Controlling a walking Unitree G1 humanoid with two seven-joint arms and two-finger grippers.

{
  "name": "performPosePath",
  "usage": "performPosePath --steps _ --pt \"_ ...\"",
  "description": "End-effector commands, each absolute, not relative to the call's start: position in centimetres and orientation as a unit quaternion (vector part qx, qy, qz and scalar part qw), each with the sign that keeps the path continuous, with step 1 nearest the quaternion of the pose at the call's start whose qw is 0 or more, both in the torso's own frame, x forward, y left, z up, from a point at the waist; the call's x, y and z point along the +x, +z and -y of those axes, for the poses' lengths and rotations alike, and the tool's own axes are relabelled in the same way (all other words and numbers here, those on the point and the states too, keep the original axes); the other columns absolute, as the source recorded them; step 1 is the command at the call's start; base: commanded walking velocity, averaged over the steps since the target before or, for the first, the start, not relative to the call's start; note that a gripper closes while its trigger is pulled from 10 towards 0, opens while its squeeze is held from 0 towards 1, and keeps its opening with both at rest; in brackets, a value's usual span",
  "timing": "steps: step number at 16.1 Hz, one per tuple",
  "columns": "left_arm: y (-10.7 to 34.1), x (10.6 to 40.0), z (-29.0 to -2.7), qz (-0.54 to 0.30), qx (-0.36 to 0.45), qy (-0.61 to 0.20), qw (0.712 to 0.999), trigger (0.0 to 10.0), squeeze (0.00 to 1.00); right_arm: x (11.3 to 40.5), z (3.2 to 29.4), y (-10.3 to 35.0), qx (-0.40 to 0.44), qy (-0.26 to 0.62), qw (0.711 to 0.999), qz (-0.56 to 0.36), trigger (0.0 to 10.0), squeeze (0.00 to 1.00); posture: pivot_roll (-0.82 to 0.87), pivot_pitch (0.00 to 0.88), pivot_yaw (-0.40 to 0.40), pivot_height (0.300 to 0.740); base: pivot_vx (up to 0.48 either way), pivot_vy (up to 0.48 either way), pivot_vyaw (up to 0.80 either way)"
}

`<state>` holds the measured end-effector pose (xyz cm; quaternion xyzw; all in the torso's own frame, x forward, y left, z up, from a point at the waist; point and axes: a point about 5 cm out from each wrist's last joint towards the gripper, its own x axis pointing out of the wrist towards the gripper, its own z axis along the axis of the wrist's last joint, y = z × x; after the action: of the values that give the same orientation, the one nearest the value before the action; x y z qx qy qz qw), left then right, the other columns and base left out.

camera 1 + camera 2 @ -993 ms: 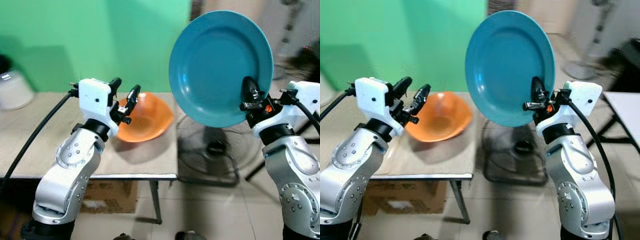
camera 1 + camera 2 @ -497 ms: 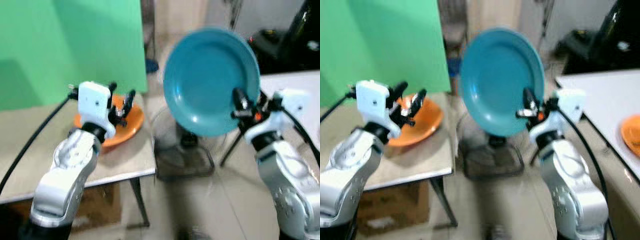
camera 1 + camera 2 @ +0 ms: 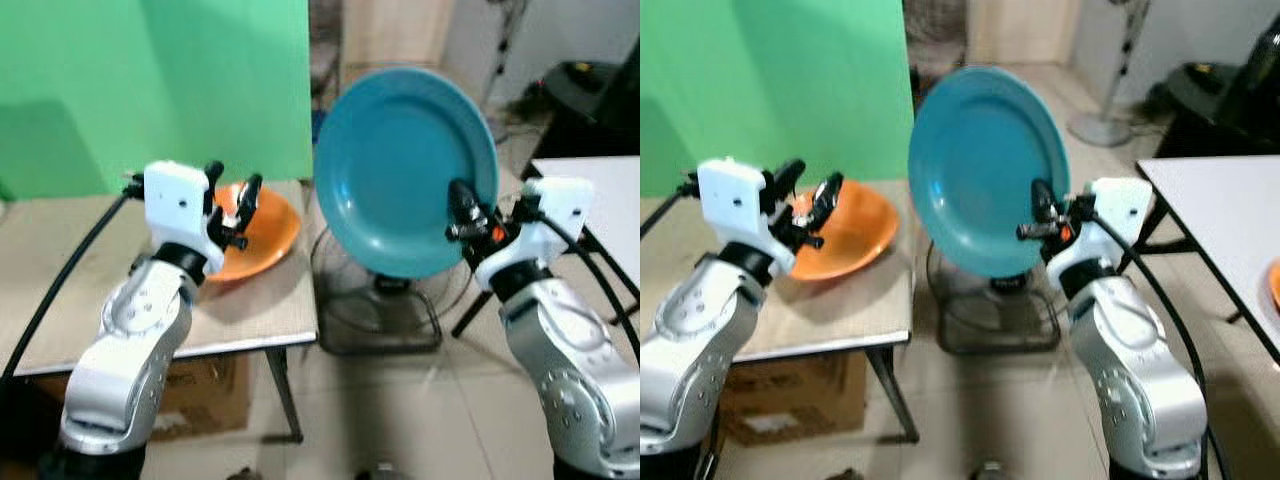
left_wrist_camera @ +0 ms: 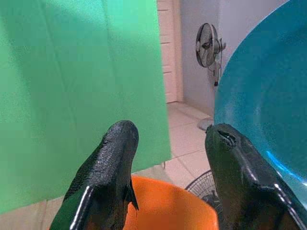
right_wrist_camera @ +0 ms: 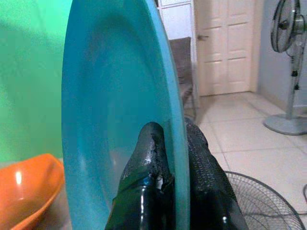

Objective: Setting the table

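Two grippers up: right gripper (image 3: 462, 212) clamped on upright blue plate (image 3: 405, 170); left gripper (image 3: 232, 203) fingers apart above orange bowl (image 3: 262, 232).

Green backdrop wall (image 3: 150, 90) behind a beige bench (image 3: 60, 280), cardboard box (image 3: 200, 395) underneath. Tiled floor (image 3: 400, 420) with a fan (image 3: 375, 305) lying on it. White table (image 3: 1230, 215) to the right, standing fan (image 5: 288, 52) and white door (image 5: 230, 43) further back.
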<state>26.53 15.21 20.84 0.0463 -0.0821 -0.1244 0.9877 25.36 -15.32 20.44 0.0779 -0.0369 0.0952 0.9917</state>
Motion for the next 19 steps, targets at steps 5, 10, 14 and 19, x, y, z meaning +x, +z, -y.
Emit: performPosePath --steps 5,10,14,19 --pt "20.9 26.5 -15.7 0.079 0.055 -0.11 0.989 10.0 0.0 25.5 15.3 21.1 0.076 0.094 0.992 0.046 10.0 0.0 0.1 0.0 0.011 0.74 0.0 0.0 -0.32" --pt "20.7 26.6 -15.8 0.075 0.047 -0.108 0.99 10.0 0.0 25.9 14.6 20.3 0.066 0.115 0.991 0.013 10.0 0.0 0.1 0.0 0.013 0.74 0.0 0.0 0.0" --pt "20.6 26.6 -16.0 0.075 0.053 -0.101 0.991 10.0 0.0 25.8 14.4 20.3 0.071 0.121 0.99 0.012 10.0 0.0 0.1 0.0 0.008 0.74 0.0 0.0 0.0" --pt "20.6 26.6 -15.9 0.074 0.057 -0.106 0.99 10.0 0.0 25.6 14.5 20.3 0.068 0.12 0.99 0.01 10.0 0.0 0.1 0.0 0.015 0.74 0.0 -0.272 -0.78"
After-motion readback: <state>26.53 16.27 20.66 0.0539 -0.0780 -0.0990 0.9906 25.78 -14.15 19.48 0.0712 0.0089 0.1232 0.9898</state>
